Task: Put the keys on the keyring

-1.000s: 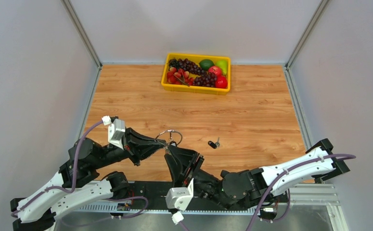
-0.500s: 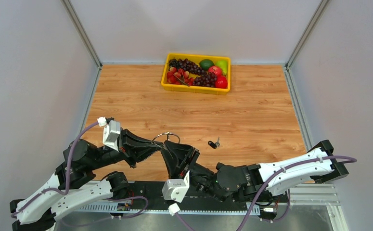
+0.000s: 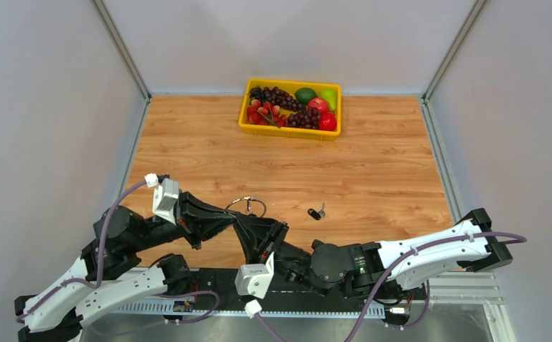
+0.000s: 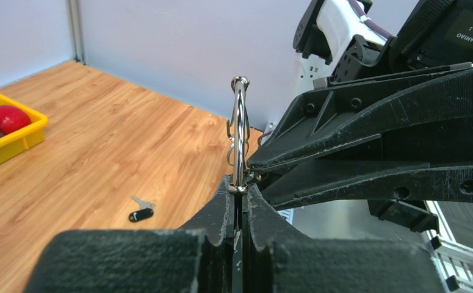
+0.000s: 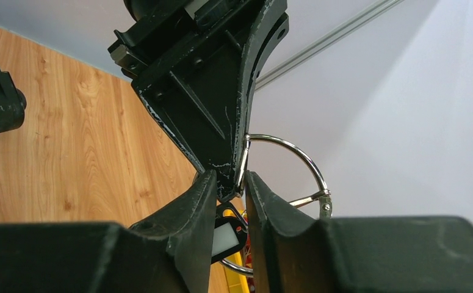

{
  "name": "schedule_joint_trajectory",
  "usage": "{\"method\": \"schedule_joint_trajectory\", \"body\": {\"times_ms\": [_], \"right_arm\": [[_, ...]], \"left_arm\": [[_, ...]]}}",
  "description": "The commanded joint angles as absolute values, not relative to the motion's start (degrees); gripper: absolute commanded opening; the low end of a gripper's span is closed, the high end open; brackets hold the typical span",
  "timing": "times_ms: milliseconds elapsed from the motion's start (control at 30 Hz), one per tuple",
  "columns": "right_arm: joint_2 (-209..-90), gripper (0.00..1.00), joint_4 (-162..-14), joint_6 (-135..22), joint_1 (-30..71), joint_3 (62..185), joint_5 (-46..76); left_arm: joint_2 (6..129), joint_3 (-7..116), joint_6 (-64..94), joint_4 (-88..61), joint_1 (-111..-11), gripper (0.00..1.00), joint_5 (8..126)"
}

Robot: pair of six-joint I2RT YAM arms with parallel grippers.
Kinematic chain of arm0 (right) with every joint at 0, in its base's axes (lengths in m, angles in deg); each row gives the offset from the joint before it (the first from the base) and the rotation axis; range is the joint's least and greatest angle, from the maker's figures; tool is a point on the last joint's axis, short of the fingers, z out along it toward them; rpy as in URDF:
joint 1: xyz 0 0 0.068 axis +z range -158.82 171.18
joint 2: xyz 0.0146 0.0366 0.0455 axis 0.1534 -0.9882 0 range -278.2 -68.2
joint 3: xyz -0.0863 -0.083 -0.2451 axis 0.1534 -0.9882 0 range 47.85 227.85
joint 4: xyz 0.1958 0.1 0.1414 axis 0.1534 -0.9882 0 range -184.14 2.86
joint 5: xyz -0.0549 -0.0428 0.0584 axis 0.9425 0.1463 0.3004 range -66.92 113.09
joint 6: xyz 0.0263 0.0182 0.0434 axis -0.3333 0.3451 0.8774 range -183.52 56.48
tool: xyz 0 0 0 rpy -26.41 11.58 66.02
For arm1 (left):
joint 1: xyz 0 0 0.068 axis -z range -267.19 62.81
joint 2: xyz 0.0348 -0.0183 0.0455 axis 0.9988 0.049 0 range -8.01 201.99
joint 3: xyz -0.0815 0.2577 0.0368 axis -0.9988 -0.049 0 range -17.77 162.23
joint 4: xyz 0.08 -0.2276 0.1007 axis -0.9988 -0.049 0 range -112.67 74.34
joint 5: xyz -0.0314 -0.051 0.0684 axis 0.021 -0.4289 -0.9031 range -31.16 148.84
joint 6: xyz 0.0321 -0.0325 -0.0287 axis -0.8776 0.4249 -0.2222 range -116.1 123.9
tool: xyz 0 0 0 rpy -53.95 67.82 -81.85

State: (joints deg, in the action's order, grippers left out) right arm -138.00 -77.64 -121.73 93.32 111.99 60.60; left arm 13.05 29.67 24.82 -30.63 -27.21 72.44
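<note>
My left gripper (image 3: 231, 216) is shut on the silver keyring (image 3: 247, 205) and holds it upright above the table; the ring shows edge-on in the left wrist view (image 4: 240, 131). My right gripper (image 3: 244, 226) meets the ring from the right, with its fingers (image 4: 368, 143) nearly closed at the ring's base. In the right wrist view its jaws (image 5: 226, 186) stand a narrow gap apart around a black-headed key (image 5: 227, 237) beside the ring (image 5: 295, 152). Another black-headed key (image 3: 316, 212) lies on the wood, also in the left wrist view (image 4: 141, 213). The green-headed key is out of view.
A yellow tray (image 3: 290, 132) of fruit stands at the back middle of the wooden table (image 3: 372, 171); its corner shows in the left wrist view (image 4: 14, 143). Grey walls close the left, right and back sides.
Both grippers and the ring have shifted slightly left, staying together. The loose key on the table has not moved.
</note>
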Motion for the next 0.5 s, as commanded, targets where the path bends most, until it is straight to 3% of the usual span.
{"method": "schedule_joint_trajectory", "body": {"times_ms": [0, 233, 467], "right_arm": [[-137.81, 0.27, -78.32, -119.86, 92.52, 114.69, 60.0], [-137.63, 0.18, -79.72, -118.35, 91.99, 115.07, 59.9], [-137.2, 0.0, -80.02, -118.06, 91.98, 115.36, 60.79]], "left_arm": [[12.38, 32.38, 25.39, -28.33, -26.99, 0.01, 74.42], [11.89, 32.35, 25.04, -28.24, -26.99, 0.0, 75.55], [11.33, 32.41, 24.35, -28.28, -26.98, 0.0, 77.13]]}}
